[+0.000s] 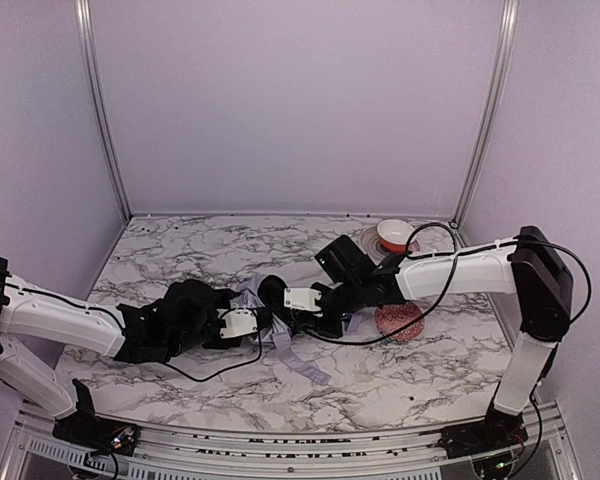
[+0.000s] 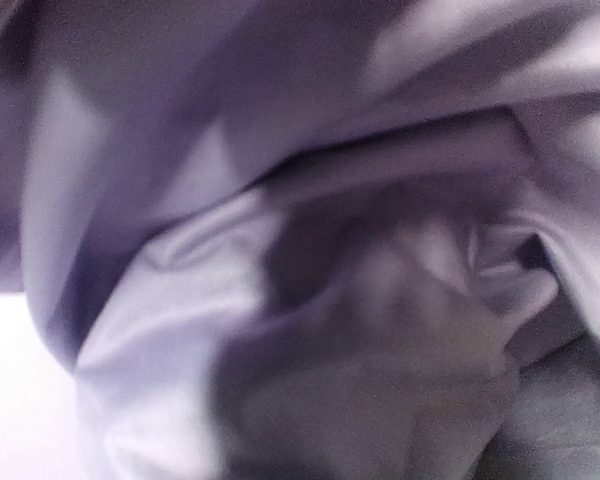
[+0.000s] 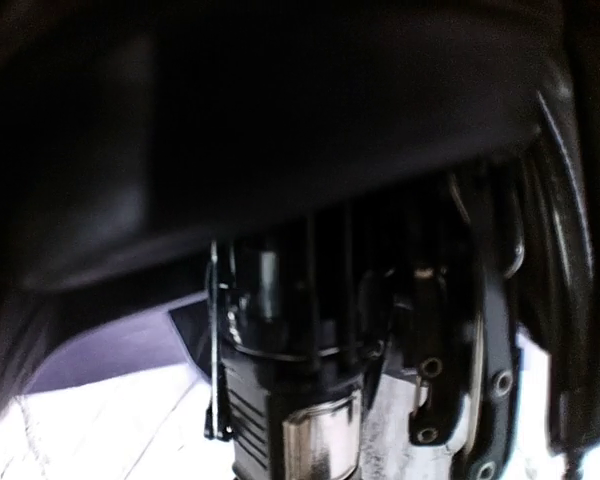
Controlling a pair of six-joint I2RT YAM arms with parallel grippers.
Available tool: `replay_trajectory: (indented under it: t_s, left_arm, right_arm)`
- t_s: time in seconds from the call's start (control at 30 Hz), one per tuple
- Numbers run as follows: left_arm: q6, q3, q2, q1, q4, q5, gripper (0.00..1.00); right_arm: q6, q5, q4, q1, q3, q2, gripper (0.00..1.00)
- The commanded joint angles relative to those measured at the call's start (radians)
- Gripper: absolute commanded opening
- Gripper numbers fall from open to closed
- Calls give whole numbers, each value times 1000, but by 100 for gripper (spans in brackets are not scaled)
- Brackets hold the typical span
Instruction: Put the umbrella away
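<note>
- The umbrella (image 1: 290,350) lies collapsed at the middle of the desk (image 1: 180,250), between the two sets of jaws.
- Its long axis is hard to fix. In the top view the loose fabric trails roughly from 10 o'clock to 4 o'clock.
- From the left jaws the umbrella lies at 3 o'clock; from the right jaws, at 9 o'clock. Both are at the bundle, neither clearly nearer.
- The left arm (image 1: 60,320) reaches in low from 9 o'clock, wrist close over the desk. Its camera shows only lavender folds (image 2: 310,300); whether the jaws are apart or together cannot be told.
- The right arm (image 1: 460,270) stretches in from 3 o'clock, forearm nearly level. Its camera is crowded by dark parts, so the jaw state cannot be told.
- A round red patterned object sits just under the right forearm.
</note>
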Motion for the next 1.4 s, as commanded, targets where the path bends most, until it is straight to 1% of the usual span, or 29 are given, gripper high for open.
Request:
replay_trajectory:
  t_s: [0.0, 0.03, 0.07, 0.23, 0.3, 0.4, 0.47, 0.5, 0.53, 0.57, 0.63, 0.67, 0.73, 0.77, 0.8, 0.83, 0.87, 0.9, 0.97, 1.0, 1.03, 1.17, 1.33, 1.37]
  left_arm:
    - [-121, -12, -47, -4, 59, -49, 85]
    - [-145, -23, -77, -3, 74, -34, 96]
    - [-172, -33, -112, -3, 80, -10, 99]
    - [-297, -80, -306, 0, 82, 140, 99]
    - [-380, -95, -386, -1, 82, 237, 99]
    - [-485, -108, -468, -2, 92, 398, 99]
    - [-540, -116, -465, -2, 99, 456, 89]
    - [-565, -121, -458, -3, 99, 467, 82]
    - [-582, -127, -456, -3, 99, 475, 78]
    - [-591, -136, -460, -3, 100, 491, 76]
    - [-593, -151, -476, -3, 111, 524, 75]
    - [-595, -151, -475, -3, 116, 518, 72]
    - [-616, -136, -437, -2, 131, 440, 55]
    - [-639, -122, -393, -2, 150, 406, 48]
    - [-655, -98, -340, -3, 163, 392, 45]
    - [-667, -67, -286, -3, 168, 390, 48]
    - [-681, -35, -226, -3, 169, 384, 54]
    - [-698, -6, -176, -2, 172, 370, 61]
    - [-725, 20, -101, 3, 234, 350, 76]
    - [-738, 27, -74, 10, 259, 366, 81]
    - [-755, 40, -47, 12, 274, 381, 83]
    - [-808, 115, 60, 11, 281, 430, 82]
    - [-835, 182, 166, 11, 284, 342, 66]
    - [-833, 189, 176, 11, 284, 339, 60]
  right_arm:
    - [141, 116, 327, -36, -32, -96, 0]
    - [150, 130, 354, -61, -42, -105, 0]
    - [159, 141, 380, -75, -53, -114, 0]
    - [143, 223, 456, -92, -52, -140, 0]
    - [134, 246, 454, -94, -33, -138, 0]
    - [136, 235, 440, -98, -2, -136, 0]
    - [142, 230, 419, -98, 22, -133, 0]
    - [155, 234, 405, -98, 41, -130, 0]
    - [164, 235, 380, -99, 60, -127, 0]
    - [170, 245, 363, -100, 85, -125, 0]
    - [177, 264, 327, -100, 118, -123, 0]
    - [181, 276, 313, -100, 130, -123, 0]
    - [186, 285, 278, -100, 157, -124, 0]
    - [186, 281, 266, -98, 166, -126, 0]
    - [190, 275, 263, -98, 170, -131, 0]
    - [194, 270, 262, -96, 172, -134, 0]
    - [197, 266, 260, -95, 179, -136, 0]
    - [198, 266, 255, -92, 185, -138, 0]
    - [198, 268, 239, -86, 200, -141, 0]
    - [198, 271, 233, -85, 205, -143, 0]
    - [199, 272, 230, -85, 209, -144, 0]
    - [207, 291, 208, -83, 227, -146, 0]
    - [218, 283, 205, -83, 227, -154, 0]
    - [220, 281, 203, -82, 226, -156, 0]
